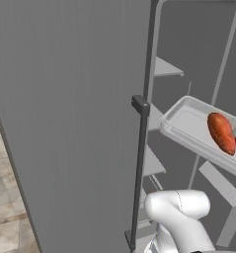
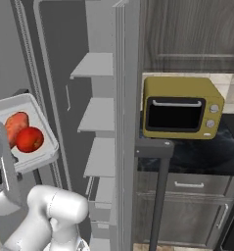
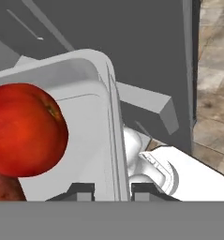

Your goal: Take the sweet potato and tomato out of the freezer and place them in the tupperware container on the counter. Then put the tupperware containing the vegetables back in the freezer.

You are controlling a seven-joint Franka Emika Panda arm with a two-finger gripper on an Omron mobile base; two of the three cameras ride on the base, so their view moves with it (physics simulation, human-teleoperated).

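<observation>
gripper [image 3: 112, 190] clamping tupperware container [image 3: 114, 140] rim, tomato [image 3: 24, 129] inside

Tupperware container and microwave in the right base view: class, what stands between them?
Between the tupperware container and the microwave stand the freezer's pale shelves and its open door, seen edge-on.

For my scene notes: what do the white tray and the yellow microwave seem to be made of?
Tupperware container: probably smooth matte plastic, judging by its uniform white and soft rounded rim. Microwave: looks like painted metal in mustard yellow, with a glossy dark door, possibly glass.
</observation>
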